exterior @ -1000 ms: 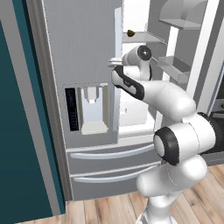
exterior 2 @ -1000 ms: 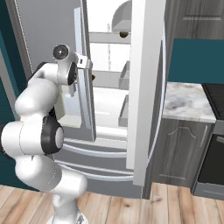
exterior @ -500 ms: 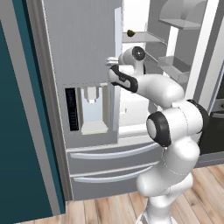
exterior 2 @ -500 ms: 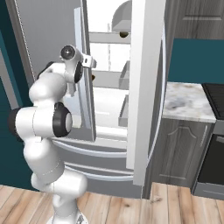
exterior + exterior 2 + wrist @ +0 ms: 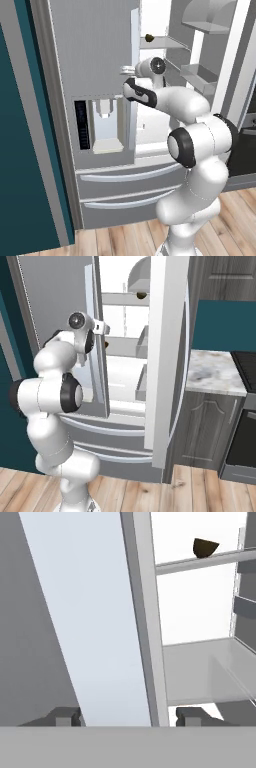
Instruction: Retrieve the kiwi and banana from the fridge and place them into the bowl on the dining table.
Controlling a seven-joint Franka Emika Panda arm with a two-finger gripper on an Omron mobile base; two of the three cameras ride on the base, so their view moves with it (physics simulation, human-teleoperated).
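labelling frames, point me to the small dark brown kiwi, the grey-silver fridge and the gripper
small dark brown kiwi [image 5: 205,547], hand view, middle of the fruit on the shelf
grey-silver fridge [image 5: 90,55], left base view, left door's outer face
gripper [image 5: 129,717], hand view, midway between the fingertips

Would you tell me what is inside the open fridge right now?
Inside the fridge, a small dark rounded kiwi sits on an upper white shelf. The left door hides the rest; no banana shows.

Arm raised and folded forward
The tool [image 5: 120,717] sits at upper-chest height, fingertips [image 5: 65,716] spread apart, wrist turned sideways.
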